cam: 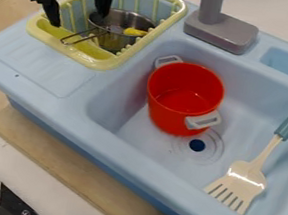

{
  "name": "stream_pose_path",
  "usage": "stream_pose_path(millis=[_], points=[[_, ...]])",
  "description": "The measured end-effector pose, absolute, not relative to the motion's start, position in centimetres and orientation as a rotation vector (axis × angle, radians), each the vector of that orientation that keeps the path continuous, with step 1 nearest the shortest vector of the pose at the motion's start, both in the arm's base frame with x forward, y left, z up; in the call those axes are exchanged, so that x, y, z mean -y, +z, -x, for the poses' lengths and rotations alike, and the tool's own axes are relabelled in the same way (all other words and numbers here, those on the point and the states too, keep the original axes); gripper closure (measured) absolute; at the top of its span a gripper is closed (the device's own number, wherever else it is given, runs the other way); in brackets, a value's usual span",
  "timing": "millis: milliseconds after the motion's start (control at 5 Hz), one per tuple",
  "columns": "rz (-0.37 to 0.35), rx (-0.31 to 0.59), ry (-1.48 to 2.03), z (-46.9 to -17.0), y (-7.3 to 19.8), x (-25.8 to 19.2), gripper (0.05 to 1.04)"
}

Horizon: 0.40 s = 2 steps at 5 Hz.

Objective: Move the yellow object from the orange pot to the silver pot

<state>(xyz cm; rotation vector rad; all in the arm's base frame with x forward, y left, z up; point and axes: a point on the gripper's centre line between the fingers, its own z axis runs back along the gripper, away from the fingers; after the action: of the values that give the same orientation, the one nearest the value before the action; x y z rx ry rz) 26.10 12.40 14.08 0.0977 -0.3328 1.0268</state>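
The sink (52, 109), pale blue plastic, sits on a tan wooden counter (74, 168), with a white surface (22, 152) past the wood at lower left. Its body looks smooth, with rounded corners and a ribbed board to the left of the basin. A blocky grey tap (221, 30) stands on the back ledge, and a round dark blue drain (197, 145) marks the basin floor. The spatula (246, 180) has a cream slotted head and a teal handle; its head lies low in the basin, to the right of the drain. The orange pot (172, 116) (really closer to red) stands upright beside the drain, with two grey handles and a bare inside. At upper left, the yellow slatted rack (99, 64) holds the shiny silver pot (120, 42), its wire handle pointing down-left. The yellow thing (136, 32) is in the silver pot, by its right side. Above the rack hangs the black gripper (79, 18), fingers spread wide with nothing between them
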Motion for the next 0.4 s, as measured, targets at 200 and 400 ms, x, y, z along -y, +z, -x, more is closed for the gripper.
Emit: stream_pose_path(millis=[200, 400], points=[[-0.056, 0.381, 0.787, -26.6, 15.3, -10.4, 0.086], [-0.054, 0.390, 0.536, -26.9, 15.6, -7.4, 0.086]])
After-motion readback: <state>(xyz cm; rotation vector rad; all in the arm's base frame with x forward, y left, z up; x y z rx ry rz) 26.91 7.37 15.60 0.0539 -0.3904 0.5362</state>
